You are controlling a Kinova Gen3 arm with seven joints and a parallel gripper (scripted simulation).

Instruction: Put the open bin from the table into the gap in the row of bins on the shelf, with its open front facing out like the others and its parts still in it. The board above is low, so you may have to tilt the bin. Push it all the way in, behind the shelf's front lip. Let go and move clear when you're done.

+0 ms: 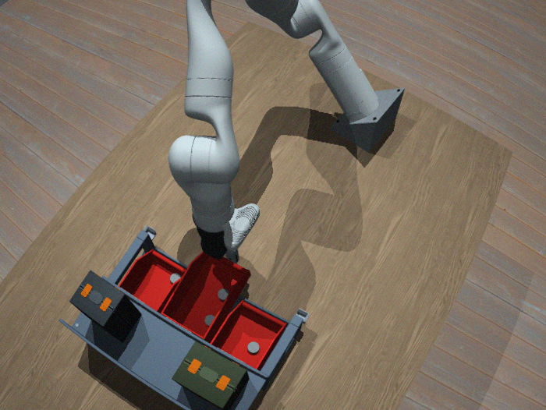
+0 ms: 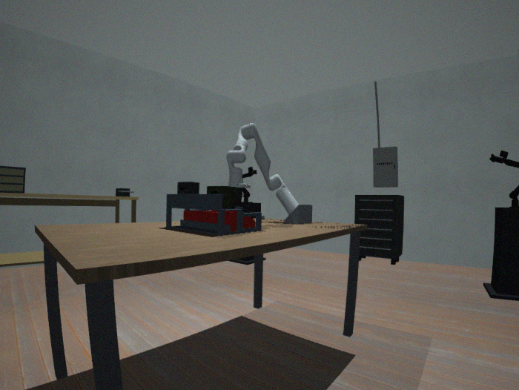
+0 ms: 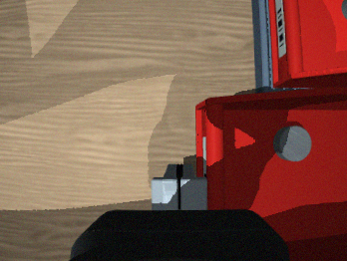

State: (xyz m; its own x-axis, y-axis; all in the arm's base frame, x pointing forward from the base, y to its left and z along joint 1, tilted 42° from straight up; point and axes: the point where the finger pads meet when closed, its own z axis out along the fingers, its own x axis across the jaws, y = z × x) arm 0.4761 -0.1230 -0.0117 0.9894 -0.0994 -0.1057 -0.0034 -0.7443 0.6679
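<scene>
Red open-fronted plastic bin [image 1: 203,294], lower centre in the top view, sits half in the gap of the grey metal shelf [image 1: 282,341], front end sticking out. Gripper [image 1: 231,254] fingers together on nothing, beside the bin's front (pushing). Risk: off-centre push skews the bin, jamming it against the neighbours or the lip.

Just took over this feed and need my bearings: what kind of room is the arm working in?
Probably a workshop or lab. The arm stands on a wooden table in a bare grey room, with a dark drawer cabinet, a wall-mounted box and a second workbench along the walls.
</scene>
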